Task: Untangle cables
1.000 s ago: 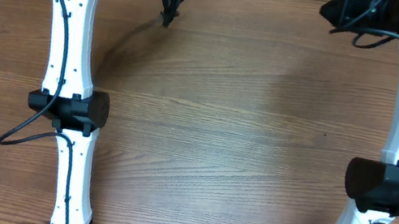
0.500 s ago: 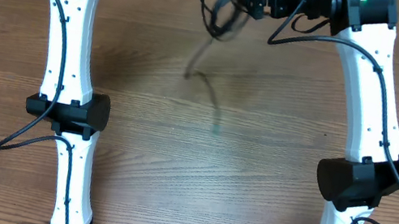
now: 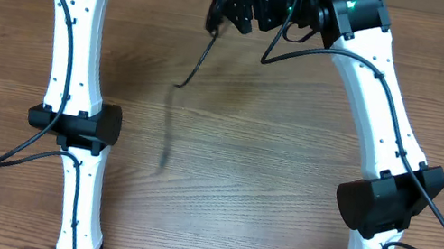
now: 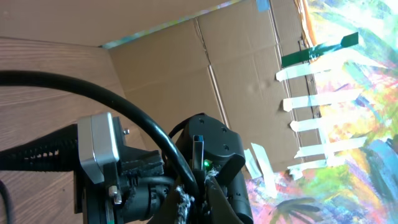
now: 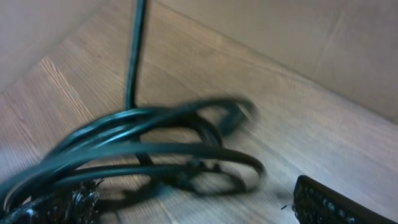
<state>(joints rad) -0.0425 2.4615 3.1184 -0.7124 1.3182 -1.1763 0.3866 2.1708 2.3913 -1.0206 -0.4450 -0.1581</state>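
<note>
At 12 o'clock, the left end effector [image 4: 193, 202] is clamping the cables [image 5: 149, 148] — seemingly light, limp loops — as the right end effector [image 5: 199, 205] is gaping beside them; the strand trailing toward 7 o'clock looks easiest to grab.

1. The bench [image 3: 238, 191] is brown wood with long grain lines.
2. Black cables [image 3: 217, 14] hang over its far end. I cannot tell if the loose end touches the wood.
</note>
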